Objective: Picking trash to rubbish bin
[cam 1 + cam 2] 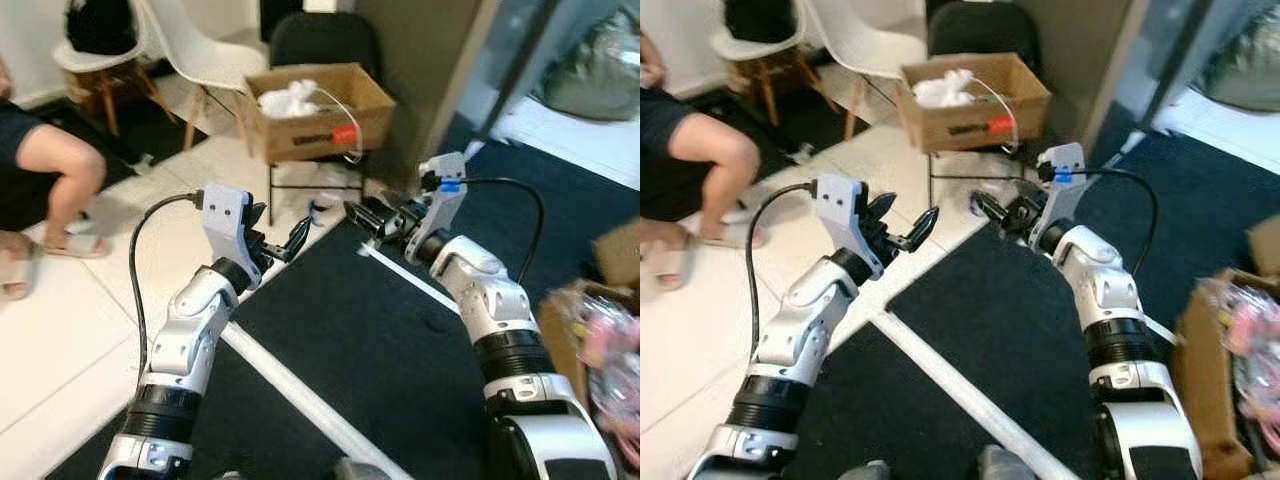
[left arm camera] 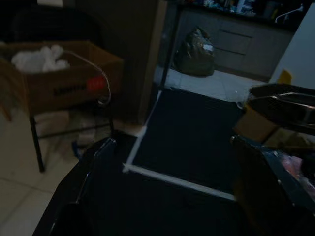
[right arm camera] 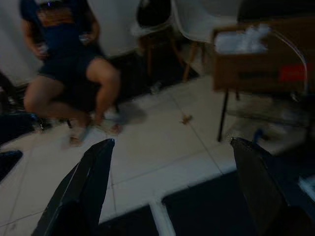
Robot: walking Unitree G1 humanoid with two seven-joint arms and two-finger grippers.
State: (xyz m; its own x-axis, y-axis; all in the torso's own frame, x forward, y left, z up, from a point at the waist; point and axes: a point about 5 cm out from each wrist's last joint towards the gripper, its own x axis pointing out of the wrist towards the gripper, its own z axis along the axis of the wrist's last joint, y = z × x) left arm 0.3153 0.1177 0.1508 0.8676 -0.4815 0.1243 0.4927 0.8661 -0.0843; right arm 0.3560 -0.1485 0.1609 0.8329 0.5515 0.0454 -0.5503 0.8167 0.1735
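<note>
1. Left gripper (image 1: 285,243): raised in front of the robot over the edge where pale tile meets the dark mat (image 1: 400,340). Fingers spread apart, nothing between them.
2. Right gripper (image 1: 372,218): raised opposite the left gripper, at its 3 o'clock, fingers pointing toward it. Fingers parted, nothing held.
3. The two grippers are near each other but not touching.
4. Cardboard box (image 1: 318,110): open-topped, resting on a dark chair (image 1: 322,45) at 12 o'clock from the grippers. It holds crumpled white paper (image 1: 288,97); a red label shows on its front face.
5. A small blue scrap (image 1: 316,211) lies on the tile under the chair, just beyond the grippers; what it is cannot be told.
6. White tape lines (image 1: 300,395) cross the dark mat.
7. A seated person (image 3: 69,59) is at 10 o'clock, feet in sandals on the tile.
8. White chair (image 1: 205,50) stands at 11 o'clock, beside the box.
9. A second carton (image 1: 585,340) with pink contents sits at 4 o'clock.
</note>
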